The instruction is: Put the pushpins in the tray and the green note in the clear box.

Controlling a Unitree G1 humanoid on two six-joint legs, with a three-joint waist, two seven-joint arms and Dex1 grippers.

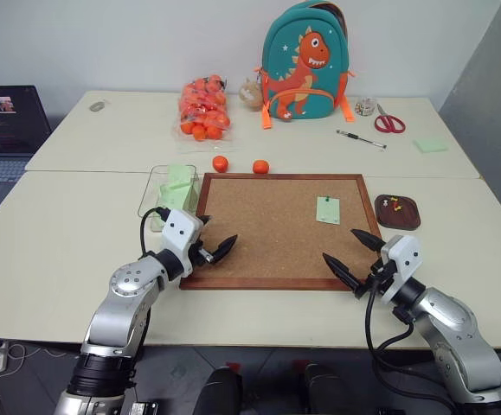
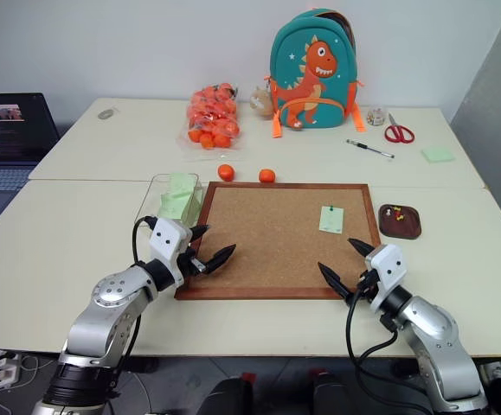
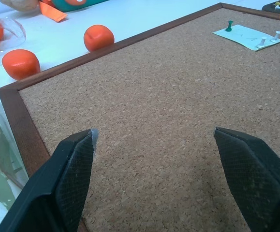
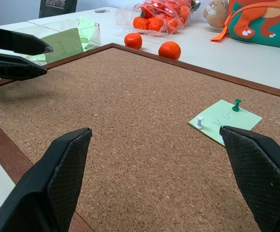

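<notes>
Both pincers gape empty. The green note — thin, floppy paper — is apparently pinned by tiny pushpins; pinch each plastic head first.

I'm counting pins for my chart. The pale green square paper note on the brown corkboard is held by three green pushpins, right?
Not quite. The pale green square paper note on the brown corkboard is held by one green pushpin and two white pushpins, as the left wrist view shows.
</notes>
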